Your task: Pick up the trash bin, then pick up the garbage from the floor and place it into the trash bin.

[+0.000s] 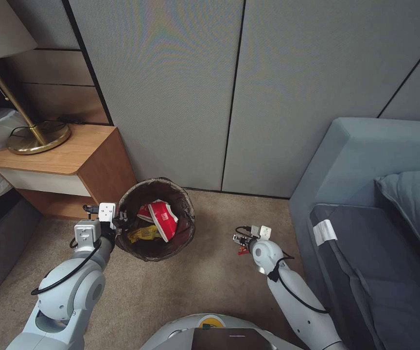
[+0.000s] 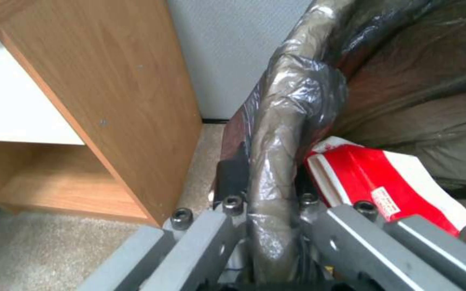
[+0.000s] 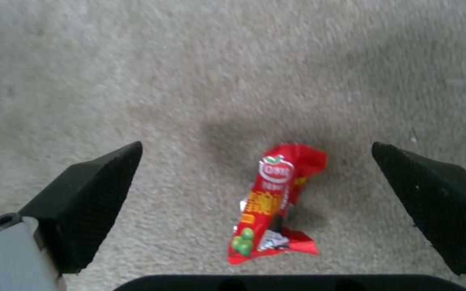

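Note:
The trash bin (image 1: 183, 204), round and lined with a dark brown bag, sits beside the nightstand with red-and-white and yellow wrappers inside. My left gripper (image 1: 117, 224) is shut on the trash bin's bag-covered rim (image 2: 276, 161), one finger on each side of it. A red crinkled snack wrapper, a piece of garbage (image 3: 273, 202), lies on the carpet. My right gripper (image 1: 241, 240) hovers right over it, open, with the wrapper between its two black fingertips (image 3: 90, 194).
A wooden nightstand (image 1: 64, 160) with a brass lamp stands just left of the bin. Grey wall panels rise behind. A blue-grey sofa (image 1: 380, 228) is close on the right of the right arm. Bare carpet (image 1: 171, 291) lies in front of the robot.

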{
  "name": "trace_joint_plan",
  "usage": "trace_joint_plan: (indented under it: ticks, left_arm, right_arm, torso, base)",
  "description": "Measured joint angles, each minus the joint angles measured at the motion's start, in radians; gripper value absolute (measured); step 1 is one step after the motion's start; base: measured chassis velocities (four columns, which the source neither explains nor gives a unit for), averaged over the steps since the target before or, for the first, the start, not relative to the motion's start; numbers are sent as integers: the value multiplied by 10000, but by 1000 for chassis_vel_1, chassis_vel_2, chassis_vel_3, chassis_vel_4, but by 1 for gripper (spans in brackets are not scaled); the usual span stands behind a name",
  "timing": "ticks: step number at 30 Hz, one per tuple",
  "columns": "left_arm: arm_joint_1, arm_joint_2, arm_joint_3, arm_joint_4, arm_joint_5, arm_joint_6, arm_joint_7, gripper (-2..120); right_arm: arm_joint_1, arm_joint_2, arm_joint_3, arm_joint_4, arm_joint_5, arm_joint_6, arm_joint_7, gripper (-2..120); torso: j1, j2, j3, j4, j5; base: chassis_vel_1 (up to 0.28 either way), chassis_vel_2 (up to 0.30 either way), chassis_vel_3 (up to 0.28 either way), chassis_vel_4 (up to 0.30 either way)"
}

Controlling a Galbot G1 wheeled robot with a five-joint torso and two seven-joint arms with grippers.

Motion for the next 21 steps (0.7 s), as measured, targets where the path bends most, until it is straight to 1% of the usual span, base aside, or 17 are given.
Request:
trace_joint_plan:
  ticks: [9,19,21]
  left_arm:
    - [-84,-24,-6,128,1,-2,26,0]
    - [-89,-11,-25,161,-8,-2,47,0]
    - [-100,-10,-47,176,-18,-2,47,0]
  right_arm:
    - [-282,246,141,-489,-447,236,-153,100]
    - [-129,419,146,-983,-709,321,-202,100]
    - [-80,484,145,-1199,-847,388,-256,100]
  torso:
    - [0,0,0,0,0]
    - [-1,2,-3,-3,-8]
    - [-2,4,-4,2,-6]
  base:
    - [0,0,0,0]
    - [0,0,0,0]
    - [0,0,0,0]
